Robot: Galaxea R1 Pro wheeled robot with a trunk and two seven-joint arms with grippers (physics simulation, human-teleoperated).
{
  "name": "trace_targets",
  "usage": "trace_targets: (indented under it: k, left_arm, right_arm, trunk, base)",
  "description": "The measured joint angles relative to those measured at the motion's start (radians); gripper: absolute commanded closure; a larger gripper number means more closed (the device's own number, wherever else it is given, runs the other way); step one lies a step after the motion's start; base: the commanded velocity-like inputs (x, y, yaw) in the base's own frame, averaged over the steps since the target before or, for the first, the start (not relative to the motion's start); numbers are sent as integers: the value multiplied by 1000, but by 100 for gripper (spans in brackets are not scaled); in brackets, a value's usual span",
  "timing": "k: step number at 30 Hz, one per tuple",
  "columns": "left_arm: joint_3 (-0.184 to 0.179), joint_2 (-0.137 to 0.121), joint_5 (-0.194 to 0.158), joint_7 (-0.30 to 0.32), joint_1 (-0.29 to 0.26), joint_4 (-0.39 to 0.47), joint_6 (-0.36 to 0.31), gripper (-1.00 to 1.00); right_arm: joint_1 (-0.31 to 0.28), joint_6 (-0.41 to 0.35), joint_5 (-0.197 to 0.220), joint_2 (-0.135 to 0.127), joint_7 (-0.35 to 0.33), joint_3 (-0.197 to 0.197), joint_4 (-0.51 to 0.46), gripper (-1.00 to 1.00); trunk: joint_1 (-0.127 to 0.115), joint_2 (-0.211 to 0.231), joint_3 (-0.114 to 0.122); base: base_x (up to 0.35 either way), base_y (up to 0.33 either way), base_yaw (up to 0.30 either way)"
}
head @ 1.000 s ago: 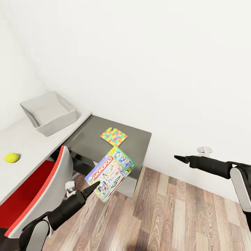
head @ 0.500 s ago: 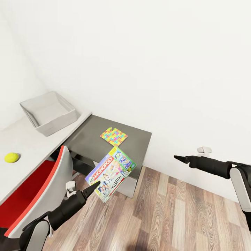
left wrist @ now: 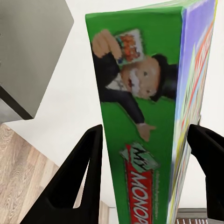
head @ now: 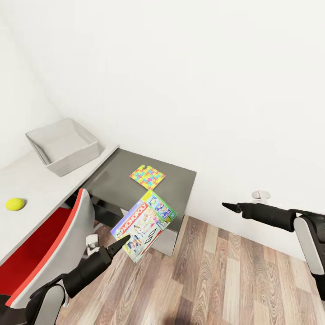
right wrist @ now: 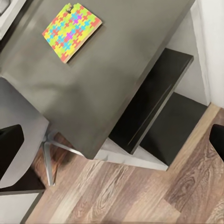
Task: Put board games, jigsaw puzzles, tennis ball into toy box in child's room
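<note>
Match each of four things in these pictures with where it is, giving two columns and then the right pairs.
Things:
1. green-edged Monopoly game box
2. multicoloured square jigsaw slab
3. small yellow-green ball
4. shallow grey toy tray

Places:
A. on the light-grey desk top, near the red chair
B. at the far end of the light-grey desk top
C. held in the left tool
D. flat on the dark-grey lower wing

Pairs: 1-C, 2-D, 3-A, 4-B
</note>
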State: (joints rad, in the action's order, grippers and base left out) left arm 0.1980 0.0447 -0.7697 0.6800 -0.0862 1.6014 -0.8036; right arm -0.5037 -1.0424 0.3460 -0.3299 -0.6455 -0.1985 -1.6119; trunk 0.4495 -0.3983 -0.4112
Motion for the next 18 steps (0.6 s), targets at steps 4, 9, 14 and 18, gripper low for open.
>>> trace_targets:
  k: [4, 9, 14, 18]
  left_arm:
    - [0, 0, 1, -1, -1, 0, 0, 100]
    - [-1, 1, 2, -1, -2, -2, 0, 100]
    - [-1, 2, 5, -2, -3, -3, 1, 100]
    - [-1, 2, 5, -4, -4, -6, 0, 100]
  right_arm:
    - [0, 0, 0, 0, 0, 3, 0, -100]
    - [0, 0, 0, 0, 1, 5, 0, -100]
    - [0, 0, 0, 0, 0, 5, 0, -100]
    - [0, 0, 0, 0, 1, 5, 0, -100]
  trunk:
    - [0, 0, 0]
    - [0, 0, 0]
    - [0, 0, 0]
    - [0, 0, 0]
  base:
    - [0, 0, 0]
    - [0, 0, 0]
    - [0, 0, 0]
    - [0, 0, 0]
